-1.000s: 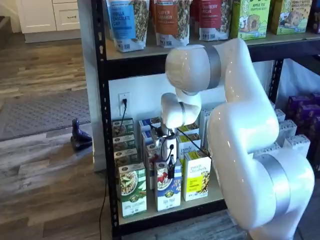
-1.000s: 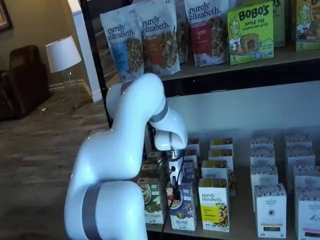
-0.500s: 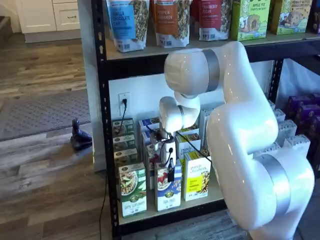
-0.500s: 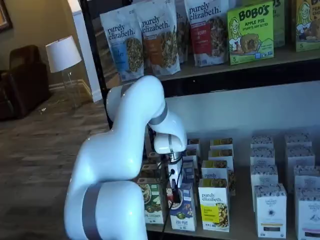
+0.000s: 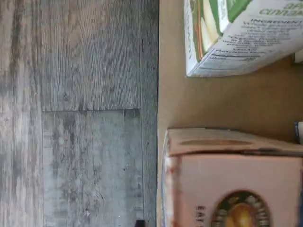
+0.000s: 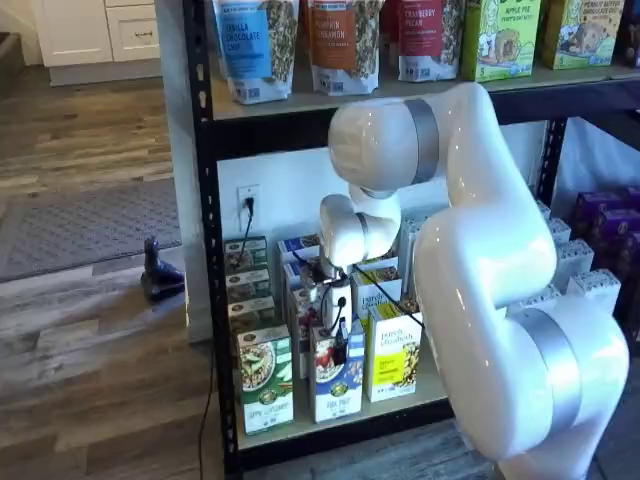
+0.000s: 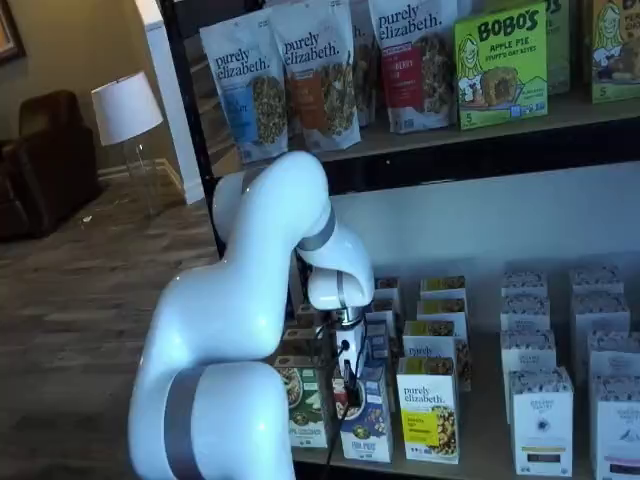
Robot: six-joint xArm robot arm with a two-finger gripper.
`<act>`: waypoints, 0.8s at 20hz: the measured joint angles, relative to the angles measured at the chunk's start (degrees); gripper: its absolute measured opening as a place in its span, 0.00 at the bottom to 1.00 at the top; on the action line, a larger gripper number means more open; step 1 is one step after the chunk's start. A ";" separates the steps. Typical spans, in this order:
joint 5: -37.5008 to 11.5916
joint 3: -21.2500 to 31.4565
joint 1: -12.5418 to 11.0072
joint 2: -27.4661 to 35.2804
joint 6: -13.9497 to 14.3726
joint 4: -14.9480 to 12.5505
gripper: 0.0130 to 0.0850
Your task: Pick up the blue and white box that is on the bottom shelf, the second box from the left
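Your pincer (image 6: 341, 345) sits at the top of the blue and white box (image 6: 337, 385), front row of the bottom shelf (image 6: 330, 425), green carton (image 6: 265, 380) at its nine o'clock. I cannot tell its grip. Judged mid-grasp: confirm closure, then lift straight.

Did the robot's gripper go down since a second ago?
Yes, a little. In a shelf view the gripper sits slightly lower against the blue and white box, which has stayed put on the bottom shelf.
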 joint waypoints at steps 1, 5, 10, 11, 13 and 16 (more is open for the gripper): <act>-0.12 0.08 -0.01 -0.03 -0.01 0.01 0.78; -0.78 0.36 0.03 -0.06 0.57 -0.64 0.78; -0.76 0.29 0.15 0.13 0.46 -0.38 0.72; -0.62 0.20 0.17 0.18 0.36 -0.23 0.67; -0.49 0.12 0.19 0.19 0.23 -0.06 0.61; -0.54 0.23 0.18 0.09 0.47 -0.35 0.56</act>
